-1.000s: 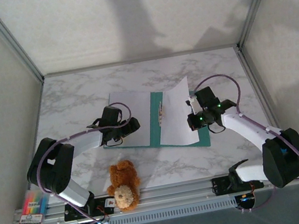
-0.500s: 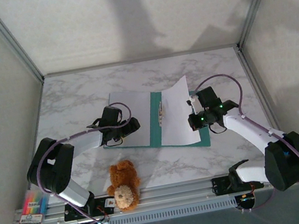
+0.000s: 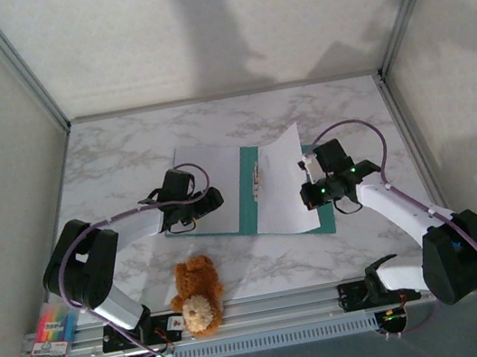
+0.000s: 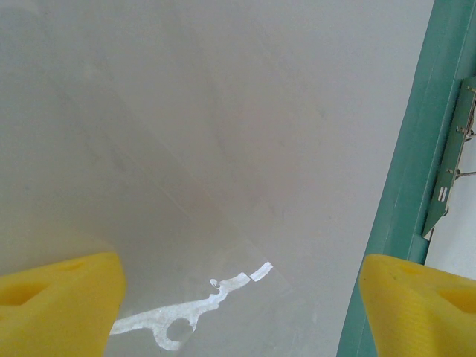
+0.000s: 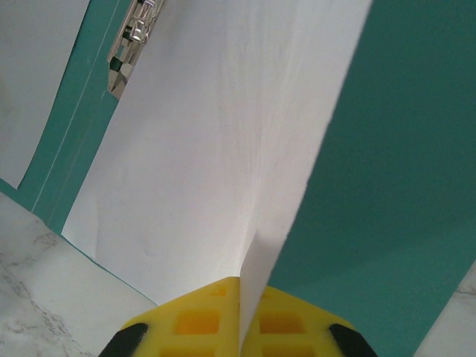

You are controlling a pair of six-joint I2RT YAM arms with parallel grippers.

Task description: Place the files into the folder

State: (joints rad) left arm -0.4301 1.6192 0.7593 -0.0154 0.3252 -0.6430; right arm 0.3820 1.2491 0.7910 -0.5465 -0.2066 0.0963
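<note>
Paper, light and floppy: the files (image 3: 280, 181) will bend and curl under your grip and slide easily on a smooth lining. The folder (image 3: 249, 197) lies open and flat on the marble worktop (image 3: 124, 152), thin but likely stiffer than the paper.

Your right pincer (image 5: 239, 312) is pressed together on the files' right edge, to the right of the folder's teal spine. The paper arches up from there, its left edge lying close to the metal clip (image 5: 137, 22) on the spine. An edge pinch suits it, but grip gently, since paper creases.

Your left pincer (image 4: 238, 301) is spread wide, holding nothing, over the pale inner cover left of the spine.

Counted: one folder, one clip, two pincers, one teddy bear (image 3: 196, 295) nearer you than the folder, and one pack of coloured markers (image 3: 54, 326) well to its left. Whether one sheet or several are pinched cannot be told.
</note>
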